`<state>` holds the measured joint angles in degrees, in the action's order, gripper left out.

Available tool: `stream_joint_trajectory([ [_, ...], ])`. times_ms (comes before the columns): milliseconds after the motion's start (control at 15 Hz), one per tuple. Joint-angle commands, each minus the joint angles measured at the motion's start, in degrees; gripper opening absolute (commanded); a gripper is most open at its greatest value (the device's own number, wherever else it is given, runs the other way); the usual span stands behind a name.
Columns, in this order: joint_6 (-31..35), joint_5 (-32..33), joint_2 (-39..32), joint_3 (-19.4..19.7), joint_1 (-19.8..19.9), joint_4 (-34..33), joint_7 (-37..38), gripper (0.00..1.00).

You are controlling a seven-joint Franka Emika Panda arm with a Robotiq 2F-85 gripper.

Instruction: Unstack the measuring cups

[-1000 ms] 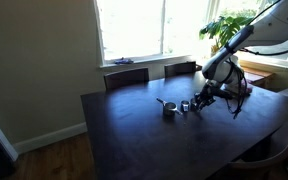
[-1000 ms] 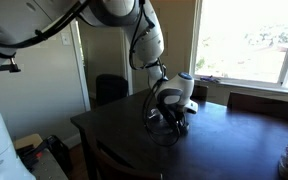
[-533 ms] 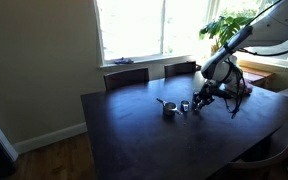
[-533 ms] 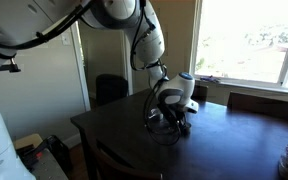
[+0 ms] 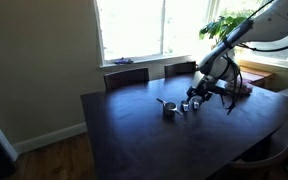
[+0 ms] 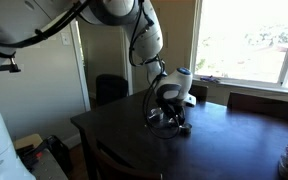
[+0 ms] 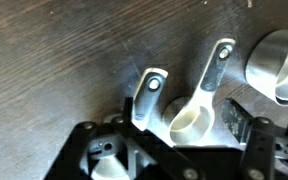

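Far left in the wrist view, bare dark-brown wood-grain counter (image 7: 54, 60). Next, a short flat silvery metal handle (image 7: 151, 92) with a round hole near its tip, lying slanted on the wood just beside one black finger (image 7: 131, 108); contact between the two unclear, bowl of that piece hidden under the black body below. In the middle, a small round shiny silvery-grey cup (image 7: 190, 124), mouth up, pale inside, with its own long flat grip reaching up and to the right. Framed by the black gripper (image 7: 182, 106), jaws spread wide, open, nothing clamped, a strip of bare wood showing between the small cup and the finger on its right. At the far right, cut by the frame edge, a larger shiny steel cup (image 7: 279, 62), set apart from the small cup. In an exterior view, from the left: bright window (image 5: 134, 30), two dark chair backs (image 5: 126, 76) at the counter's far edge, then the shiny silvery-grey measuring cups (image 5: 170, 108) near the middle of the counter, biggest leftmost, smaller ones just beside it on the right. Just above those, the gripper (image 5: 196, 99) hovering low on the white-and-black arm (image 5: 242, 35), with a leafy green plant (image 5: 212, 30) behind.
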<state>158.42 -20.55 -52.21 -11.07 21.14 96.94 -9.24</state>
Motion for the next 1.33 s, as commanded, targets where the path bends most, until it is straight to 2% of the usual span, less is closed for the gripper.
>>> stream_joint_trajectory([
  [0,-0.25,0.10,5.45,-2.26,0.64,5.83,-2.79,1.00],
  [333,-0.40,1.69,7.50,-3.04,-2.44,7.59,-3.80,1.00],
  [533,-0.33,4.22,7.21,-3.32,-5.06,6.33,-5.84,1.00],
  [933,0.60,15.10,5.60,1.14,-12.49,2.95,-7.27,1.00],
  [1267,1.82,22.41,3.38,3.24,-15.08,-0.61,-9.74,1.00],
])
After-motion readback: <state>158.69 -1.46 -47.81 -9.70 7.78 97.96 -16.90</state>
